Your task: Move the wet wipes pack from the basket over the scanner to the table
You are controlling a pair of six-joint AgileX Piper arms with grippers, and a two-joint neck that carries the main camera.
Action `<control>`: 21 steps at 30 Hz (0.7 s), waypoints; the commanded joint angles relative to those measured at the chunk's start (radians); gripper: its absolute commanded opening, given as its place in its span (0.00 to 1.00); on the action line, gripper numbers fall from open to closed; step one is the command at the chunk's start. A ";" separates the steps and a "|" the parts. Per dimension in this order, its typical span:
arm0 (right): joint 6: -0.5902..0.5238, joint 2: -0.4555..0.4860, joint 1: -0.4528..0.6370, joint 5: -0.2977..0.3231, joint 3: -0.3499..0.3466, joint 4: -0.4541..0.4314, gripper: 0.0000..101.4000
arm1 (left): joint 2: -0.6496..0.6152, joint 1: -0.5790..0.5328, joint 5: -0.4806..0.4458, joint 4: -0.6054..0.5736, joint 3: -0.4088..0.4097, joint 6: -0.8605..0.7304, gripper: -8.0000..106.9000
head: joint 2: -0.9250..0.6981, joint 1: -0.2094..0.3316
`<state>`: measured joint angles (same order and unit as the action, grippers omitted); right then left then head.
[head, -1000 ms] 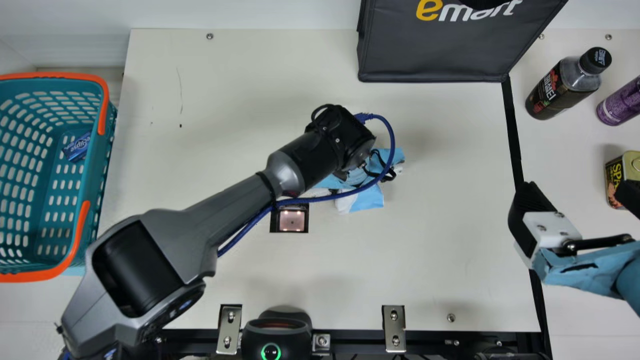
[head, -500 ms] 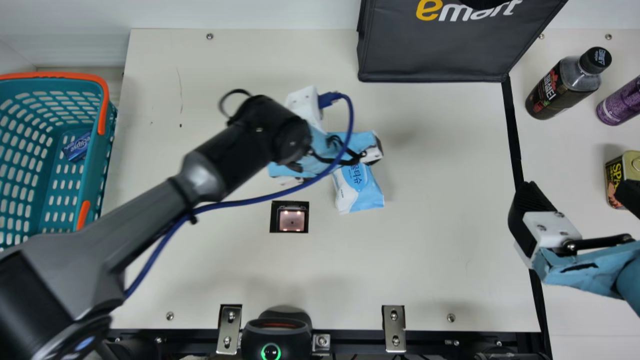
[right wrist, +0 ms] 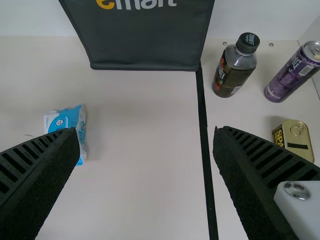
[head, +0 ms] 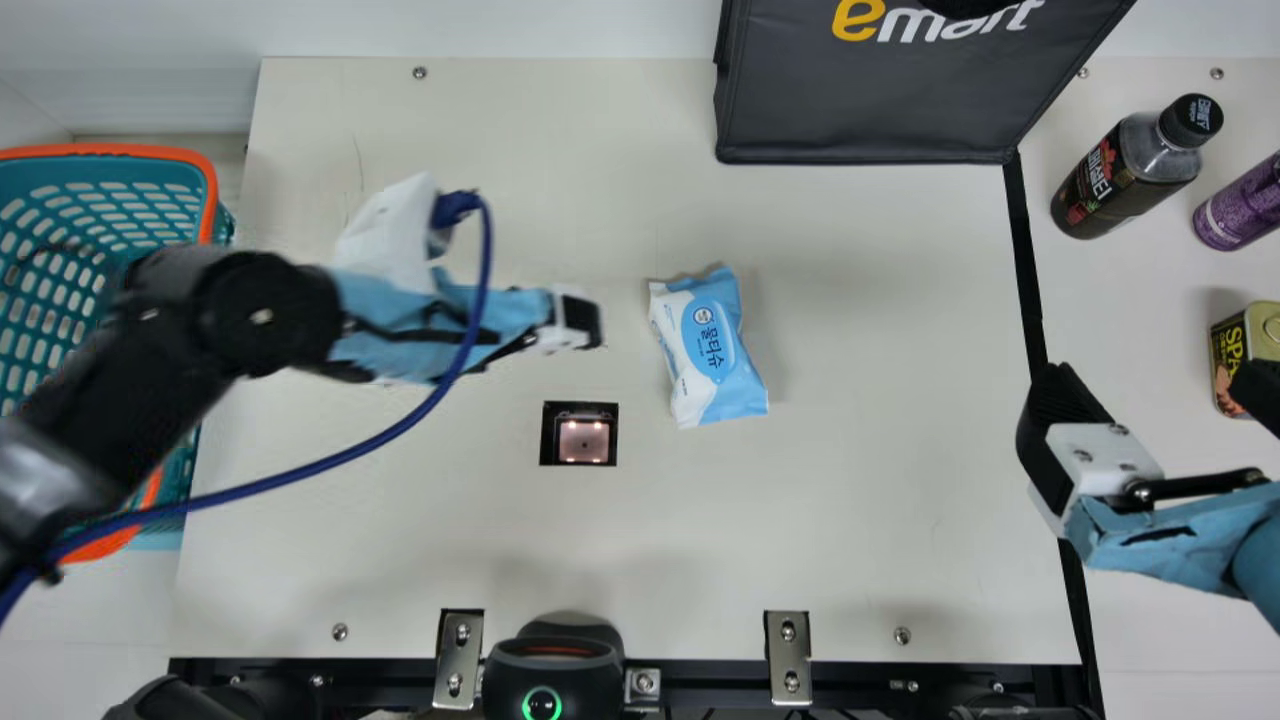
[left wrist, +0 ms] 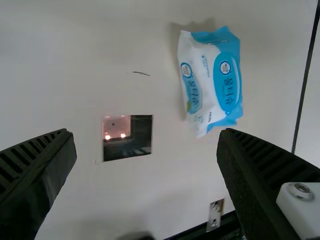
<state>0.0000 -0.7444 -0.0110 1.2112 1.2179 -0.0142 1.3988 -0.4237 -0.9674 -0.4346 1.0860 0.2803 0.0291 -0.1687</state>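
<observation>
The blue and white wet wipes pack point(head: 708, 345) lies on the table point(head: 850, 560), to the right of and a little beyond the square scanner window point(head: 584, 434). My left gripper point(head: 585, 325) is over the table left of the pack, apart from it. In the left wrist view my left gripper point(left wrist: 146, 145) stands open with nothing held, the pack point(left wrist: 212, 82) farther off. At the right edge is my right gripper point(head: 1160, 385); the right wrist view shows my right gripper point(right wrist: 146, 142) open and empty. The teal basket point(head: 110, 170) is at the left, partly behind my left arm.
A dark bag point(head: 870, 100) stands at the back. On the right are a dark bottle point(head: 1125, 175), a purple can point(head: 1240, 205) and a yellow tin point(head: 1240, 345). A black device point(head: 555, 665) sits at the front edge.
My left arm has swung left from over the wet wipes pack toward the basket, uncovering the pack, which stays on the table. The right arm has kept still.
</observation>
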 commanded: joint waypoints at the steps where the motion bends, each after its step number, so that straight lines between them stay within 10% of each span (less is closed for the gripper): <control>1: 0.000 0.000 0.000 0.000 0.000 0.000 0.94 | -0.125 0.062 -0.023 0.010 -0.037 -0.092 0.85 | -0.002 0.030; 21: 0.000 0.000 0.000 0.000 0.000 0.000 0.94 | -0.602 0.291 -0.190 0.278 0.020 -0.186 0.85 | -0.002 0.030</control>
<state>0.0000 -0.7444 -0.0110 1.2112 1.2179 -0.0142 0.8336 -0.1415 -1.1556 -0.1704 1.0993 0.0923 0.0291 -0.1687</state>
